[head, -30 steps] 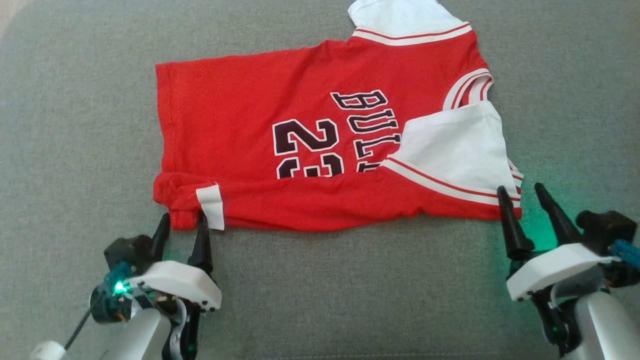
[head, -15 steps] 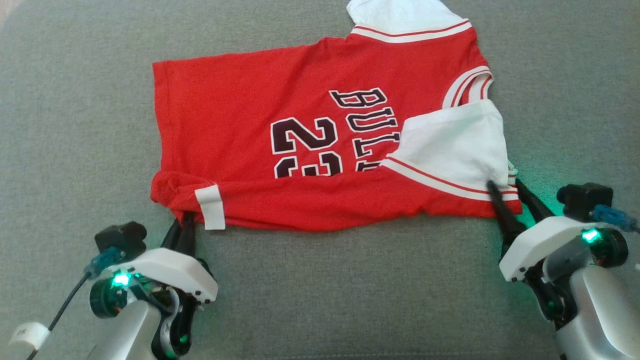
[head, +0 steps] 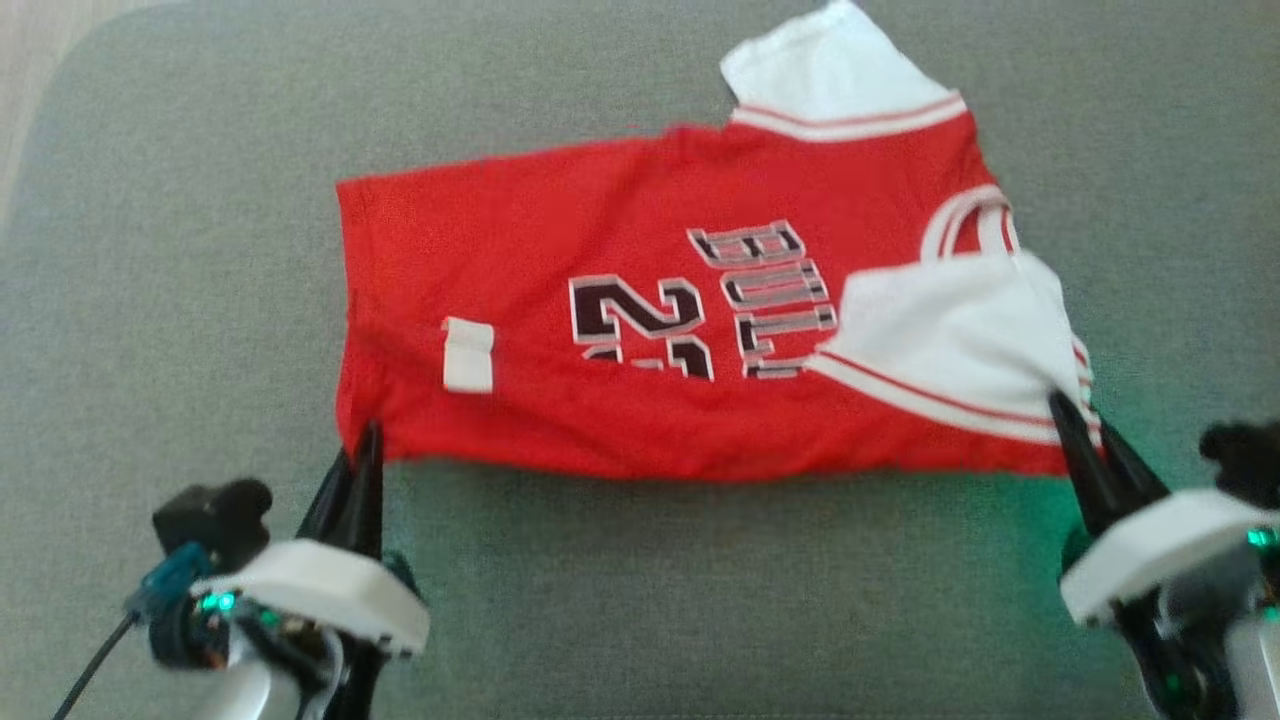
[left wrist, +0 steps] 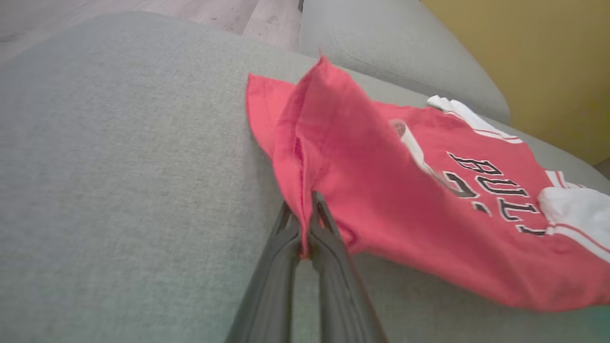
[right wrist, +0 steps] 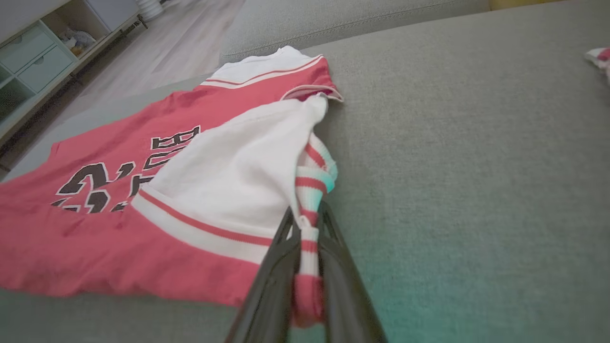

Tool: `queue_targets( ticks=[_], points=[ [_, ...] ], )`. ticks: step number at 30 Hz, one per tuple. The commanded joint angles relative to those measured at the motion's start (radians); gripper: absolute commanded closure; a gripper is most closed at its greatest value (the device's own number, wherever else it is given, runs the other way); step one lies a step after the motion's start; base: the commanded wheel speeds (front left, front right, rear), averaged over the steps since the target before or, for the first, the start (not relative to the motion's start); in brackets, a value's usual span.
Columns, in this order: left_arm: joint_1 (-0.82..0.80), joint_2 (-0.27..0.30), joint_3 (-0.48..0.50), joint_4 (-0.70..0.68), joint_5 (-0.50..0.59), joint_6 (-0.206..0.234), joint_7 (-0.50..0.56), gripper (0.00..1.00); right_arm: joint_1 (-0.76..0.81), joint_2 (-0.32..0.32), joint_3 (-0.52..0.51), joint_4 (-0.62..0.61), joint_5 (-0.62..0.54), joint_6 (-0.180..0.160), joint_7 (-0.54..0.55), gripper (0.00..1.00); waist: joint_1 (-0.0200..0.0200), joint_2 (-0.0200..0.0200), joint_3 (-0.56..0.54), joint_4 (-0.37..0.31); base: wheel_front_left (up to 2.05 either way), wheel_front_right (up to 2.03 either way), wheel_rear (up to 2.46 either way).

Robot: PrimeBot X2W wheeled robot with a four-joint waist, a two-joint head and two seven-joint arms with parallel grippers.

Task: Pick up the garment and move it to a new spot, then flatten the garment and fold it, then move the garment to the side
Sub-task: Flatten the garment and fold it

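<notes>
The garment (head: 600, 250) is a red jersey with white sleeves and black lettering, lying sideways on a grey couch cushion (head: 650, 590). My left gripper (head: 362, 450) is shut on its near left hem corner, and in the left wrist view the red cloth (left wrist: 333, 157) rises from between the fingers (left wrist: 279, 257). My right gripper (head: 1075, 425) is shut on the near right corner at the striped trim (right wrist: 310, 209) below the white sleeve (head: 950, 330). The near edge is lifted and folded partly over the lettering.
A second cushion (left wrist: 395, 47) and a yellow wall (left wrist: 533, 57) lie beyond the garment. Wooden floor (right wrist: 167, 43) and a pale drawer unit (right wrist: 33, 52) stand off the couch's far side. A small white-and-red cloth piece (right wrist: 599, 56) lies at the right wrist view's edge.
Both grippers closed on the garment's near corners, left first, then right. The near edge has since risen and moved away from me, covering more of the number. The head camera has shifted.
</notes>
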Motion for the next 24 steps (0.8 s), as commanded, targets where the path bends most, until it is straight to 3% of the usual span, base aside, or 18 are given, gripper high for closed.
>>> queue_targets(
  ticks=[1,5,9,13,14,15,16,20,21,24],
  points=[
    [0.012,0.037,0.046,-0.045,-0.001,0.013,0.018,1.0,0.035,0.003,-0.001,-0.063,-0.006,-0.001,0.02,1.0,0.0,0.0,-0.007,-0.001,0.0,0.0,0.0],
    [0.092,0.065,0.06,-0.085,-0.034,0.038,0.065,1.0,0.157,0.056,-0.036,-0.16,-0.019,-0.001,0.101,1.0,0.0,0.0,-0.023,-0.013,0.0,0.0,0.0],
    [0.166,0.059,0.07,-0.066,-0.085,0.039,0.078,1.0,0.245,0.097,-0.031,-0.181,-0.014,-0.001,0.144,1.0,0.0,0.0,-0.036,-0.025,0.0,0.0,0.0],
    [0.201,0.032,0.072,0.013,-0.131,0.002,0.061,1.0,0.278,0.118,-0.01,-0.129,0.003,-0.001,0.145,1.0,0.0,0.0,-0.047,-0.03,0.0,0.0,0.0],
    [0.198,0.026,0.069,0.036,-0.134,-0.014,0.048,1.0,0.278,0.12,-0.004,-0.108,0.002,-0.001,0.142,0.91,0.0,0.0,-0.049,-0.029,0.0,0.0,0.0],
    [0.194,0.022,0.063,0.062,-0.128,-0.021,0.039,0.13,0.275,0.122,-0.001,-0.09,0.002,-0.001,0.132,0.32,0.0,0.0,-0.052,-0.028,0.0,0.0,0.0],
    [0.189,0.021,0.053,0.087,-0.116,-0.023,0.032,0.0,0.267,0.124,0.004,-0.074,0.009,-0.001,0.122,0.32,0.0,0.0,-0.054,-0.029,0.0,0.0,0.0],
    [0.15,0.0,0.05,0.12,-0.047,0.014,-0.048,0.0,0.238,0.114,0.015,-0.049,-0.005,-0.001,0.039,0.32,0.0,0.0,-0.063,-0.025,0.0,0.0,0.0],
    [0.139,0.003,0.049,0.118,-0.013,0.032,-0.077,0.0,0.227,0.115,-0.004,-0.059,-0.018,-0.001,-0.012,0.0,0.0,0.0,-0.065,-0.025,0.0,0.0,0.0],
    [0.109,0.005,0.059,0.095,0.057,0.073,-0.157,0.0,0.165,0.11,-0.033,-0.085,-0.038,-0.001,-0.067,0.0,0.0,0.0,-0.07,-0.022,0.0,0.0,0.0]
  ],
)
